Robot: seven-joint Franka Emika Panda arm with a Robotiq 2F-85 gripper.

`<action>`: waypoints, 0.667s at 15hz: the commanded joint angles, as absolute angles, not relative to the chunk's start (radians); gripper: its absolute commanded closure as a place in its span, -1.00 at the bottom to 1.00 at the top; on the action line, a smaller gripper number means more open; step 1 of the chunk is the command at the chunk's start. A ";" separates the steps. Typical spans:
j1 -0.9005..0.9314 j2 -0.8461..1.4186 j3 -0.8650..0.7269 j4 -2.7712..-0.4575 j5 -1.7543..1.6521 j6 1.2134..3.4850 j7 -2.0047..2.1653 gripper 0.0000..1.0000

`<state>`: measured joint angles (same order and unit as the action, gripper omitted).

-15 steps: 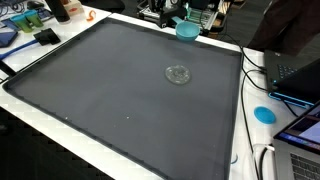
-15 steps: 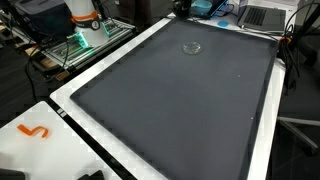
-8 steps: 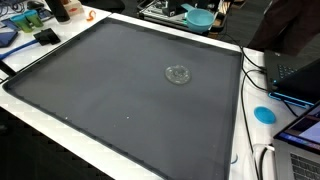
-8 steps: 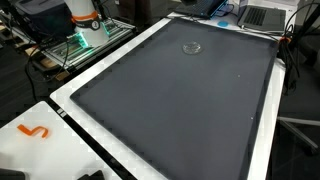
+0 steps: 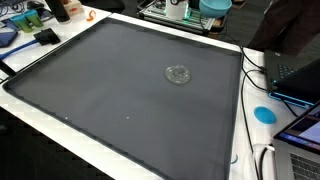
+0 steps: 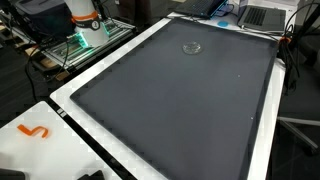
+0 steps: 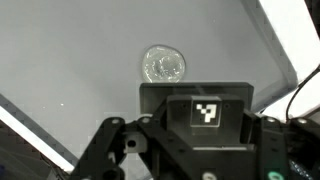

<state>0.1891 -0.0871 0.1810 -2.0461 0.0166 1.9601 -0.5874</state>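
A wide dark mat point(image 5: 120, 90) covers nearly all of a white bench point(image 5: 240, 140). On the mat lies a small clear round dish point(image 5: 178, 73), alone, well inside the far half. In an exterior view the same dish point(image 6: 192, 47) sits close to the mat's far end.

The wrist view looks down over the claw point(image 7: 190, 150). Its black body and side links fill the bottom of the picture, with a square black-and-white marker tag point(image 7: 205, 112) on its front plate. The fingertips are out of sight, so I cannot tell whether the claw is apart or together. The clear dish point(image 7: 163, 65) shows just above the tag plate, flat on the grey mat and apart from the claw.

A teal bowl point(image 5: 213, 5) shows at the very top edge, past the bench's far rim, cut off by the frame; what bears it is hidden.

On the white border lies a blue disc point(image 5: 264, 114), and on a separate white table an orange hook point(image 6: 35, 131).
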 commanded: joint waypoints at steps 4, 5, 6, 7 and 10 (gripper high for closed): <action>0.201 -0.086 0.184 -2.006 -0.003 1.923 -0.571 -0.12; 0.202 -0.086 0.184 -2.003 -0.004 1.921 -0.570 -0.12; 0.202 -0.086 0.184 -2.002 -0.005 1.920 -0.570 -0.12; 0.202 -0.085 0.184 -2.002 -0.005 1.920 -0.570 -0.12; 0.202 -0.085 0.184 -2.001 -0.006 1.919 -0.570 -0.12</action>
<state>0.1972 -0.0856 0.1877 -2.0040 -0.0051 1.9221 -0.5708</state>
